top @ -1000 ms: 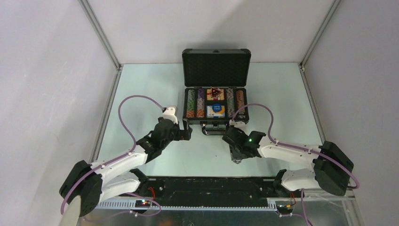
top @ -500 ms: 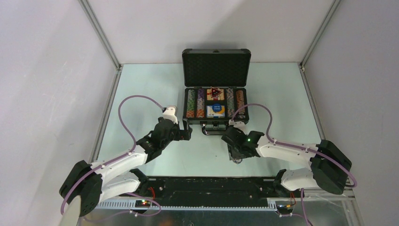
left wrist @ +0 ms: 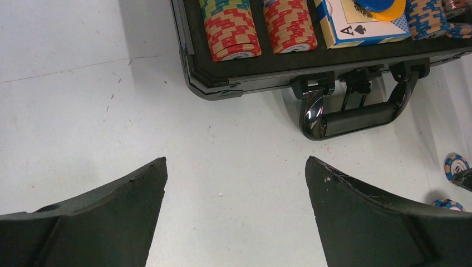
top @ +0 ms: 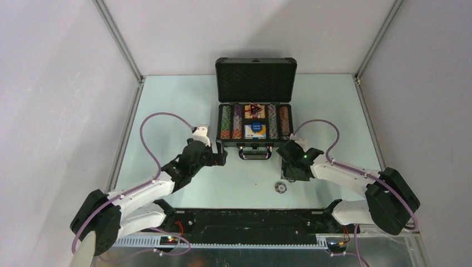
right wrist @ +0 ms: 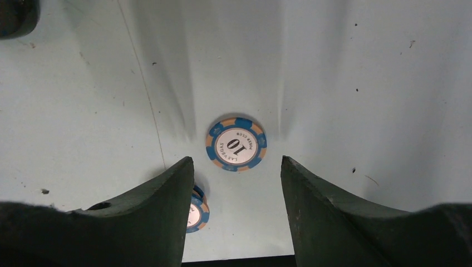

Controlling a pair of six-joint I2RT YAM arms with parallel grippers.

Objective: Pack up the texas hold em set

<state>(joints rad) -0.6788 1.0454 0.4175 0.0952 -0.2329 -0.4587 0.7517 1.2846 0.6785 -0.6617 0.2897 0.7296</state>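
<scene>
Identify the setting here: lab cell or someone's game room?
Most likely a robot lab test cell. The left arm and right arm are mounted at the near edge of a pale table, boxed in by plain grey panels on metal framing. The only game items are the open briefcase and some poker chips.

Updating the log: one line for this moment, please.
case open; two chips loose on table; left gripper open, empty; right gripper open near chips

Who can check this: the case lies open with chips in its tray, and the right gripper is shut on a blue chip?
Not quite. The right gripper is open and empty; the blue chip lies flat on the table, as the right wrist view shows. The case is open, chips in its tray.
</scene>
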